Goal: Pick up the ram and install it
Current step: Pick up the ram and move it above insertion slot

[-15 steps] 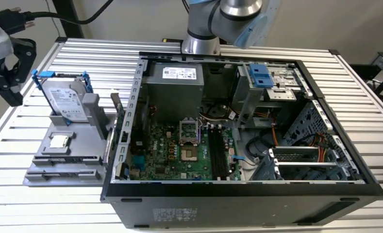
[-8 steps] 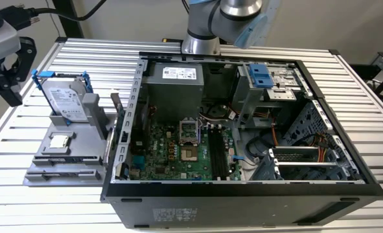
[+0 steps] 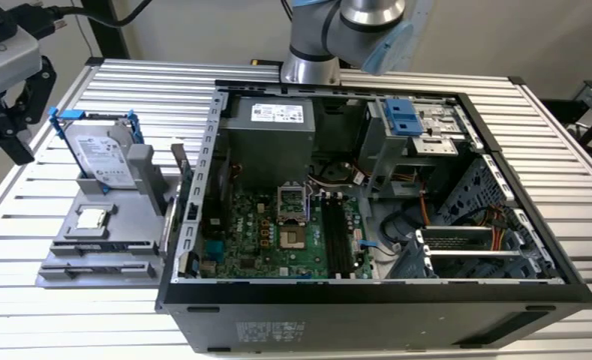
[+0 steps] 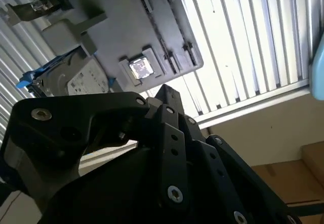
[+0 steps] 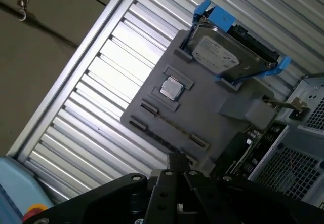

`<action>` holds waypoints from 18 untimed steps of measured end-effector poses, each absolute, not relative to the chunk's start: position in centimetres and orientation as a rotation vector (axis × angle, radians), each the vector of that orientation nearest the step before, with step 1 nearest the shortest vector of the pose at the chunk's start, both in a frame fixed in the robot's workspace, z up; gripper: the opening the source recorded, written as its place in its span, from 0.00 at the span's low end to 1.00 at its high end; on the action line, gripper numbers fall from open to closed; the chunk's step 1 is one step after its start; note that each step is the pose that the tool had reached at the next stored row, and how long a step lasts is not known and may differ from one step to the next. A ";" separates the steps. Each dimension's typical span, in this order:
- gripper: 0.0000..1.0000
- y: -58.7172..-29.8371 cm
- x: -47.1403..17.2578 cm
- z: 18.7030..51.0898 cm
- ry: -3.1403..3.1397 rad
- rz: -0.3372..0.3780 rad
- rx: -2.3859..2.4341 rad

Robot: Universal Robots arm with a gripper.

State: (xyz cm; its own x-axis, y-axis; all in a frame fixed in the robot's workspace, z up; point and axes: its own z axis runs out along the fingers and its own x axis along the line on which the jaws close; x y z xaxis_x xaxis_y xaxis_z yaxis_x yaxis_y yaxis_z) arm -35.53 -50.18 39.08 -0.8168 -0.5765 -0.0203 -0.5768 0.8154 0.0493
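I read the gripper (image 3: 4,146), which is closed, hanging near the hard drive (image 3: 103,154) and apart from the ram (image 5: 255,145), which stands between tray (image 3: 115,234) and computer case (image 3: 376,319); I judge pickup and installation both outstanding.

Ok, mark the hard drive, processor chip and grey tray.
hard drive (image 5: 216,56), first wrist view, label face
processor chip (image 5: 171,88), first wrist view, metal lid
grey tray (image 5: 202,115), first wrist view, bare middle

The tool (image 4: 164,91) hovers over a grey tray (image 4: 119,26) holding a hard drive (image 4: 83,82).
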 end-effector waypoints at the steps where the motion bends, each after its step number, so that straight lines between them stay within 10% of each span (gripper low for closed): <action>1: 0.00 -50.2 -35.5 39.1 2.982 0.083 -0.974; 18: 0.00 -50.2 -35.5 39.1 2.823 0.083 -1.383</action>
